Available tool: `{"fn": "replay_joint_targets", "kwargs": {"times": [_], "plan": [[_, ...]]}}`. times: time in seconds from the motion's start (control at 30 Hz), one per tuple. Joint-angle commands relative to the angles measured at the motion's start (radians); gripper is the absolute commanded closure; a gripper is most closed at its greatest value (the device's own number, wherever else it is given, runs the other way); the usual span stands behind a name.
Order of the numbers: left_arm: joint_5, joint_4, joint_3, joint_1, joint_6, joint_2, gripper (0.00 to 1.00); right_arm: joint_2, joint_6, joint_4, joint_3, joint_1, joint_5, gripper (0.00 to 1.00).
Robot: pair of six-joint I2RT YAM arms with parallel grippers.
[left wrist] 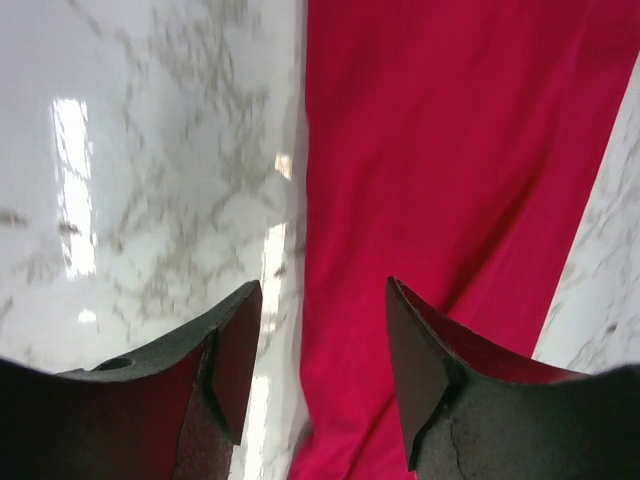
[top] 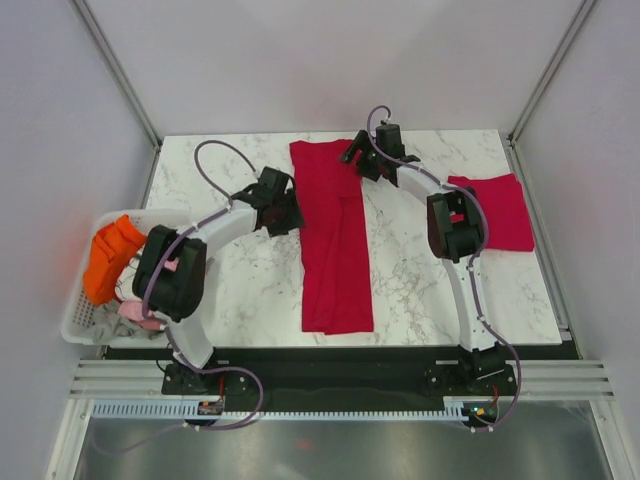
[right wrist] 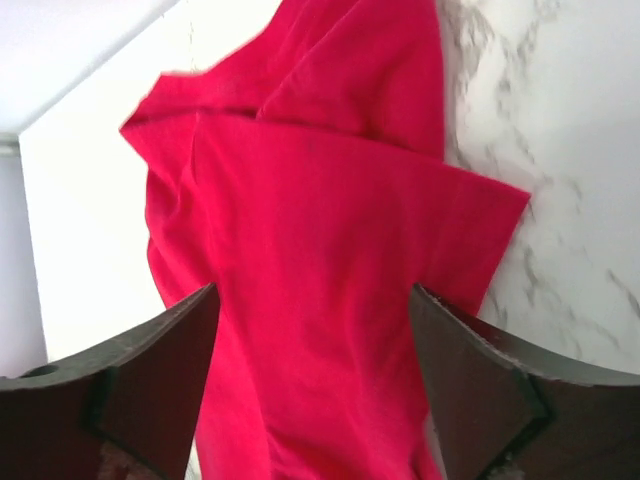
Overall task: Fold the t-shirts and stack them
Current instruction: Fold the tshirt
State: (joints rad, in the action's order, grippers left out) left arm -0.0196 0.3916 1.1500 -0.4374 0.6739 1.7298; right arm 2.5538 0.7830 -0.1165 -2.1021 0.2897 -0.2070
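Note:
A crimson t-shirt (top: 334,240) lies folded lengthwise into a long strip down the middle of the marble table. A second red t-shirt (top: 497,211) lies folded at the right edge. My left gripper (top: 293,210) is open at the strip's left edge, over the cloth border (left wrist: 440,170). My right gripper (top: 355,152) is open at the strip's far right corner, above the sleeve end (right wrist: 320,240). Neither holds cloth.
A white basket (top: 84,300) with orange (top: 110,255) and pale clothes stands on the table's left side. White walls close the back and sides. The table's near edge (top: 330,345) runs above the arm bases.

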Motion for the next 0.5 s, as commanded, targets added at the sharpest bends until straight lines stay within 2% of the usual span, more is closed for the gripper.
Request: {"fn": "replay_joint_targets", "kwargs": {"times": [0.0,0.13,0.23,0.47], "plan": [[0.013,-0.042,0.144,0.064,-0.05,0.103,0.4,-0.112,-0.062,0.069,0.134,-0.001,-0.003,0.14],[0.064,-0.024,0.317,0.121,-0.05,0.271,0.41,-0.164,-0.093,0.067,0.172,-0.003,0.001,0.14],[0.095,0.006,0.425,0.149,-0.054,0.355,0.53,-0.211,-0.113,0.069,0.223,-0.004,-0.011,0.14],[0.175,0.039,0.628,0.16,-0.043,0.566,0.64,-0.381,-0.185,0.107,0.41,-0.017,-0.008,0.14]]}}
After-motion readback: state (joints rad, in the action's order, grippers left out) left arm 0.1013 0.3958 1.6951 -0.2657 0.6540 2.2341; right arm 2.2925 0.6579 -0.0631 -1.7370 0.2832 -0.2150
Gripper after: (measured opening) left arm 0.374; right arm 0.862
